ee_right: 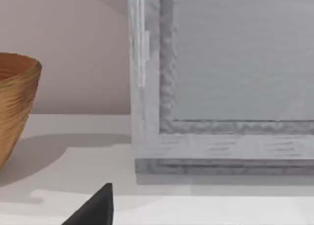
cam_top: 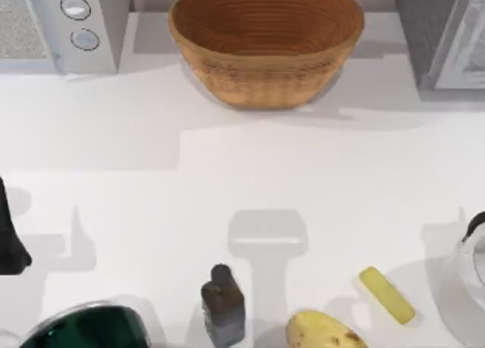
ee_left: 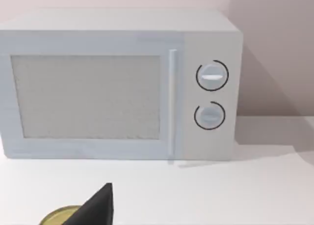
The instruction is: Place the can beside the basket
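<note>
Top view first: the basket (cam_top: 265, 45) sits at the back of the table (cam_top: 227, 166), about centre, with open room on both sides. A microwave (cam_top: 68, 26) is back left and a grey cabinet (cam_top: 447, 37) back right. Along the front edge are a dark green round thing (cam_top: 83, 329), a brown bottle (cam_top: 222, 306) and two yellow bits of food (cam_top: 326, 331). My left arm (cam_top: 7, 238) is parked at the left edge and my right arm (cam_top: 477, 227) is out of view.

Honestly, I can't pin down the can from here. The pale rounded shape (cam_top: 468, 276) at the right edge might be it, but I wouldn't bet on it.

Left wrist view: the microwave face-on, with a black wedge of my left gripper (ee_left: 95, 208) low down and a yellowish disc (ee_left: 59, 217) just beside it. I can't tell whether those jaws are open or closed.

Right wrist view: the basket wall, the cabinet front and my right gripper (ee_right: 95, 208). Same deal, I can't tell the jaw state.

On handling, my guess is the can is light, rigid and slick-sided. I'd squeeze across the middle of the body, not the metal ends, firmly enough that it doesn't slip. If it's lying down it will want to roll.
</note>
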